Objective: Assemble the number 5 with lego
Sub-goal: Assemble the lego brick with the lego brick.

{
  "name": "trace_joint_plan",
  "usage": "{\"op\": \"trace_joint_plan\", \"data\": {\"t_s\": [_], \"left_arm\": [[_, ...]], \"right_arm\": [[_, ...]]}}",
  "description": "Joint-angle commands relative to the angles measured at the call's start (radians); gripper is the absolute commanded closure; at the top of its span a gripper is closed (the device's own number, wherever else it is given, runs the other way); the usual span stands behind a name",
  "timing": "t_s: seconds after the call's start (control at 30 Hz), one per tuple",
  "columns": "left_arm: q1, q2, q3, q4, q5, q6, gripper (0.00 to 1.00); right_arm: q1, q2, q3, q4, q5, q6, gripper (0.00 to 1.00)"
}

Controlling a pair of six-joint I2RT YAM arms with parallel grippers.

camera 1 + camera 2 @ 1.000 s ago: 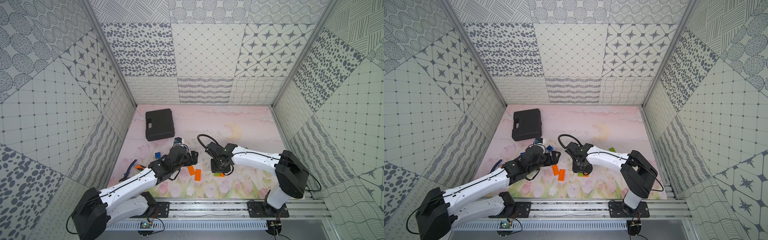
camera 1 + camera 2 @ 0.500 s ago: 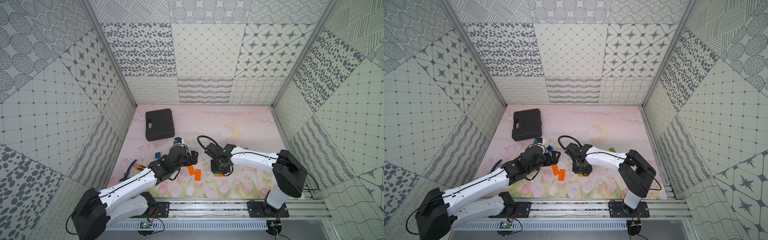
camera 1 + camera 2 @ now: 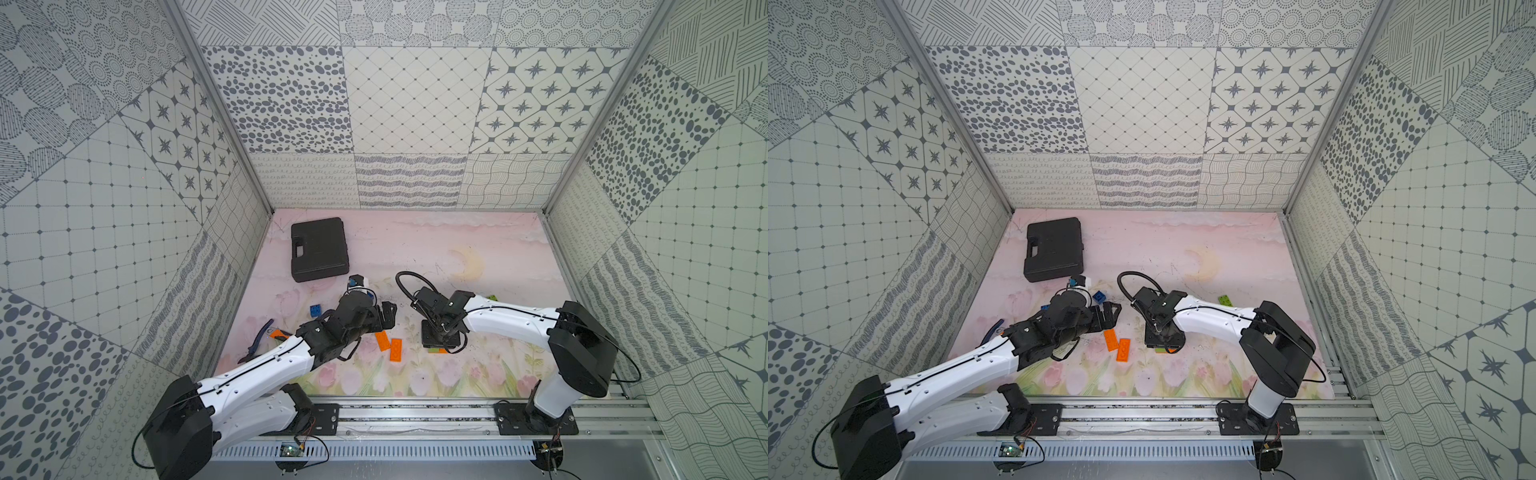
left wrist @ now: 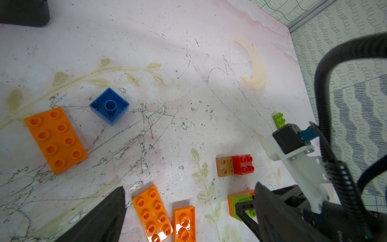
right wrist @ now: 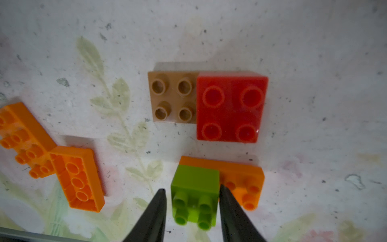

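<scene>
Your right tool (image 5: 191, 187) stands slightly parted astride the green square (image 5: 194, 184): one finger touches it and the other is just clear, so it grips nothing. The square sits on an orange oblong (image 5: 243, 174). Just beyond lie the joined brown brick (image 5: 171, 96) and red square (image 5: 231, 104). Your left tool (image 4: 189, 186) gapes wide and empty over two loose orange bricks (image 4: 152, 211).

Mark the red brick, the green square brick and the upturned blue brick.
red brick (image 5: 231, 106): right wrist view, studded top.
green square brick (image 5: 194, 182): right wrist view, side face.
blue brick (image 4: 109, 105): left wrist view, centre tube.
</scene>
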Motion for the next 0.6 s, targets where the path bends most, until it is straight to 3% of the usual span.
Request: {"op": "trace_joint_plan", "data": {"t_s": [0.0, 0.33, 0.47, 0.57], "left_arm": [[0.003, 0.008, 0.022, -0.023, 0.033, 0.028, 0.01], [0.003, 0.079, 0.076, 0.004, 0.15, 0.062, 0.01], [-0.002, 0.125, 0.097, 0.03, 0.215, 0.059, 0.01], [-0.02, 0.164, 0.118, 0.05, 0.245, 0.062, 0.01]], "right_arm": [[-0.001, -0.068, 0.01, 0.01, 0.033, -0.007, 0.48], [-0.068, -0.252, -0.048, 0.009, 0.115, -0.007, 0.44], [-0.155, -0.34, -0.132, 0.039, 0.13, -0.001, 0.42], [-0.269, -0.397, -0.206, 0.087, 0.075, -0.019, 0.38]]}}
